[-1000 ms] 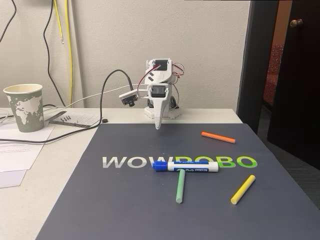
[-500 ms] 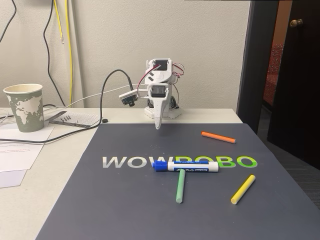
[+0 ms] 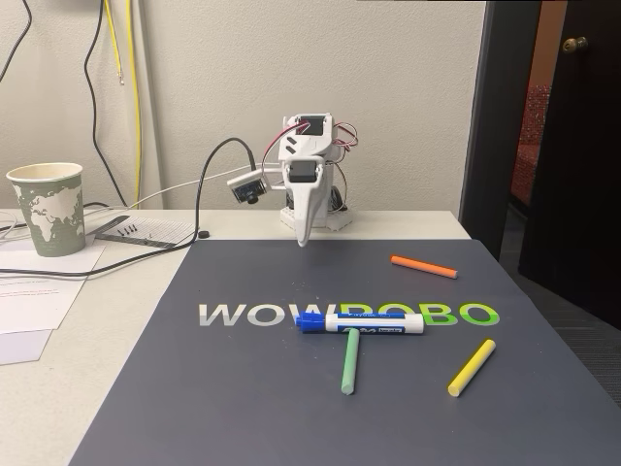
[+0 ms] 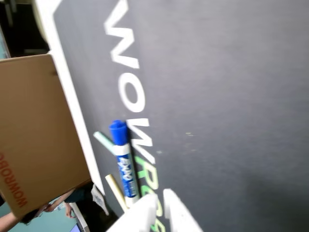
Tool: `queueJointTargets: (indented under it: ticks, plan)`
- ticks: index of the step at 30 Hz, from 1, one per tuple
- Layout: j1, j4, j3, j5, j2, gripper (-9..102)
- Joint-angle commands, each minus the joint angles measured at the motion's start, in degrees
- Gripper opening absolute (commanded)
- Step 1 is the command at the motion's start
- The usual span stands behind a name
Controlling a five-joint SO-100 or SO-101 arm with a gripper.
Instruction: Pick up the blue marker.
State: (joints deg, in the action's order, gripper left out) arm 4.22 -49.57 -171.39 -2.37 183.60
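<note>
The blue marker (image 3: 361, 322) lies flat across the mat's lettering, white barrel with its blue cap pointing left in the fixed view. In the wrist view the blue marker (image 4: 123, 164) lies lower left, cap uppermost. My gripper (image 3: 302, 239) hangs tip down over the mat's far edge, well behind the marker and slightly to its left, shut and holding nothing. The gripper (image 4: 160, 199) enters the wrist view from the bottom edge as two white fingers pressed close together, just right of the marker's lower end.
A green stick (image 3: 350, 361) lies just in front of the marker, a yellow stick (image 3: 472, 367) to the front right, an orange stick (image 3: 423, 266) to the back right. A paper cup (image 3: 47, 207), cables and papers sit left of the dark mat (image 3: 243, 388). A cardboard box (image 4: 34, 135) stands beyond the mat's edge.
The arm has swung slightly left in the fixed view, carrying the gripper tip and wrist camera a little left and up. The marker and sticks have not moved.
</note>
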Motion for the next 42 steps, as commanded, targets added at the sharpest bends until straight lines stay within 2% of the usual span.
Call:
queueJointTargets:
  ticks: [1, 6, 12, 20, 32, 37, 42]
  plan:
    - [-0.18, 3.43, 10.9, 1.67, -16.44, 0]
    - [0.35, 0.35, 29.27, 2.2, -38.32, 0]
    - [1.14, 1.58, 40.43, 1.32, -52.38, 0]
    - [1.49, -5.45, 57.48, 0.62, -67.41, 0]
    - [1.85, -0.97, 61.0, 2.64, -75.76, 0]
    - [1.49, -4.83, 67.85, 2.72, -81.74, 0]
    - [2.02, -3.87, 69.17, 2.81, -84.2, 0]
